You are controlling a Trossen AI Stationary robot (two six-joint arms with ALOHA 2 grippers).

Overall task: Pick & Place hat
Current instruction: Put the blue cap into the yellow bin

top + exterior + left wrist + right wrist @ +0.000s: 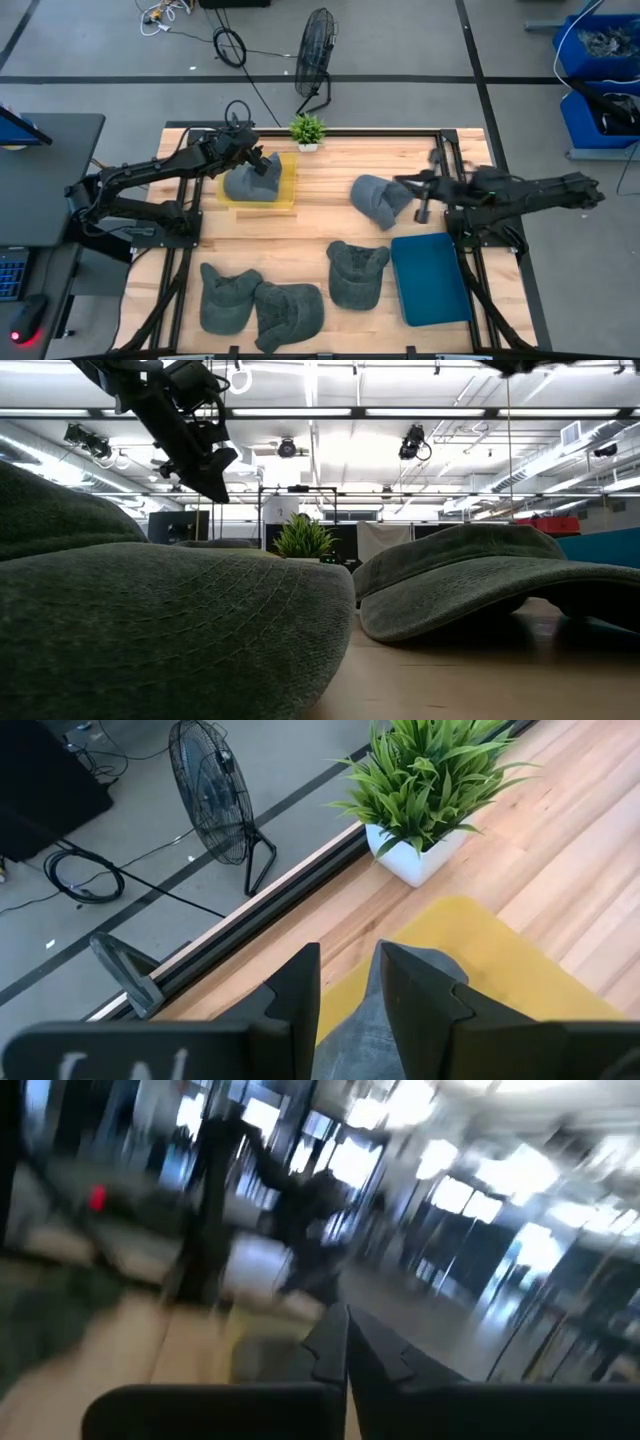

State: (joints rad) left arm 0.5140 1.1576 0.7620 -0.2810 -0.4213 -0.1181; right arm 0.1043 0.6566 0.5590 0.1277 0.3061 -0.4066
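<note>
A grey hat (245, 185) lies on the yellow tray (285, 190) at the table's far left. My left gripper (262, 165) hovers just above it, fingers slightly open; in the left wrist view the hat (350, 1045) and the yellow tray (470, 955) show past the gripper (348, 985). In the low view the left gripper (212, 478) hangs clear of the table. Another grey hat (378, 200) lies mid-table, right of centre. My right gripper (421, 205) is beside its right side, raised, with its fingers shut (345, 1342) on nothing.
Three more grey hats lie along the near edge (228, 295) (290, 315) (358, 272). A blue tray (430, 278) sits at the near right. A small potted plant (308, 130) stands at the far edge. Bare wood lies between the two trays.
</note>
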